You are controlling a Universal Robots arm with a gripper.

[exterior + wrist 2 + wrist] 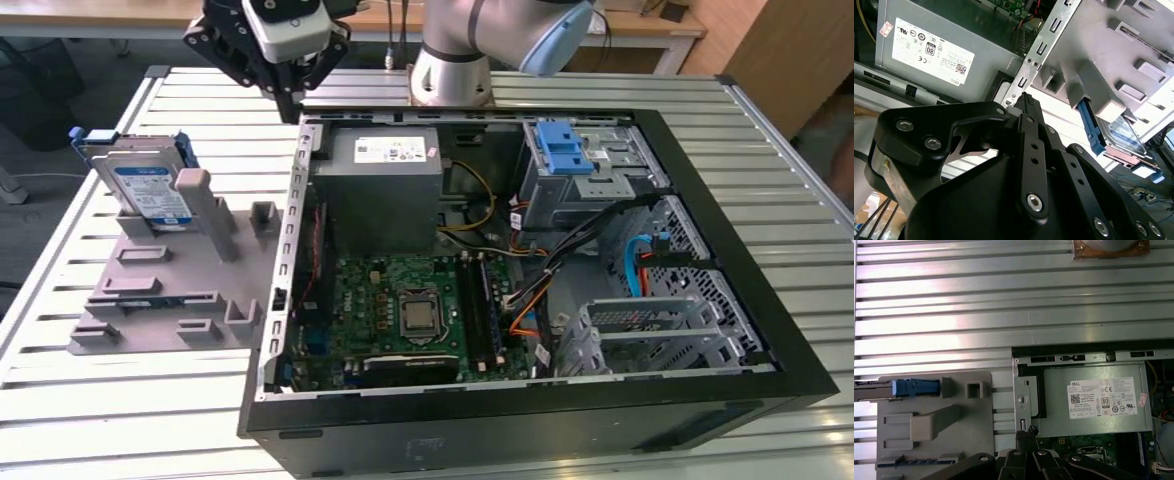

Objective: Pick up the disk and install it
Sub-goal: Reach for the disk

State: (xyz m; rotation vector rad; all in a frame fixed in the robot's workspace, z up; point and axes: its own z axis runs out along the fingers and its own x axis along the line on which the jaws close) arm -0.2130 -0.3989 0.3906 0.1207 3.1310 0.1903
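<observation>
Case: nearest, lying open side up, so its bays are reachable.
Fixture: grey holder beside case, on the exterior view's left.
Disk: upright in fixture slot, edge up for grasping.
Gripper: clenched, empty, over case's far corner.

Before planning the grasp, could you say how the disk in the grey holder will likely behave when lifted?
The disk looks like a rigid metal slab, so probably stiff and heavy for its size. Standing on edge in the grey holder, it may tip if nudged sideways.
</observation>
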